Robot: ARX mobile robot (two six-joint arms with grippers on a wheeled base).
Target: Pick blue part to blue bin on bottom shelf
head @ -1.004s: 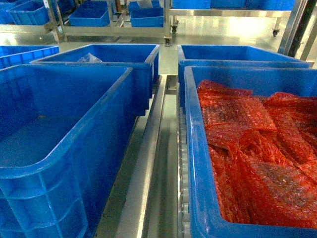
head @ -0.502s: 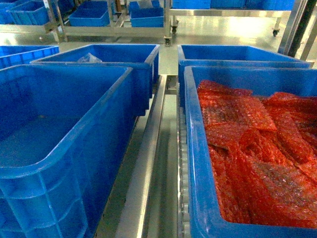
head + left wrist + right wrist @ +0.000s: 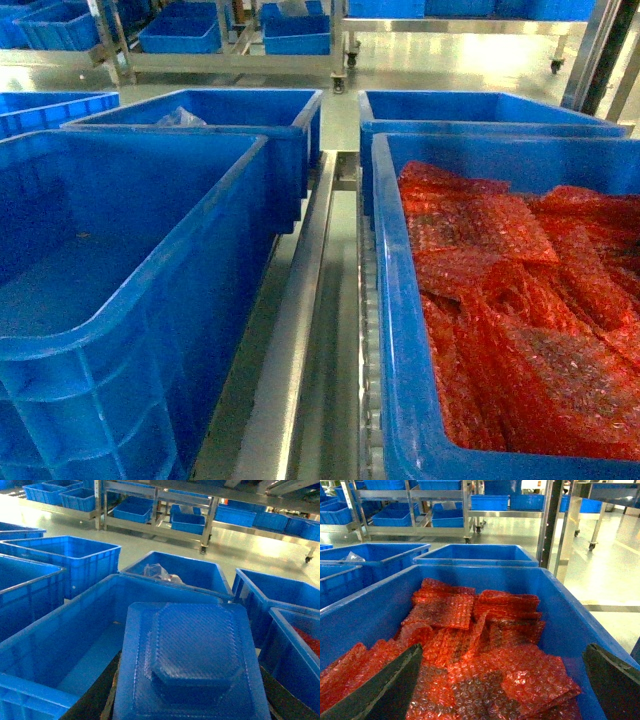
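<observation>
- The left pincer (image 3: pixel 187 715) grips the blue part (image 3: pixel 190 660), held above an empty blue bin (image 3: pixel 30 690).
- The right pincer (image 3: pixel 502 690) hangs spread open over red bubble wrap (image 3: pixel 470 650).

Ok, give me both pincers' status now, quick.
Left pincer: shut on the blue moulded plastic part, over the empty blue bin.
Right pincer: open, empty, above the red bubble-wrap bags.
</observation>
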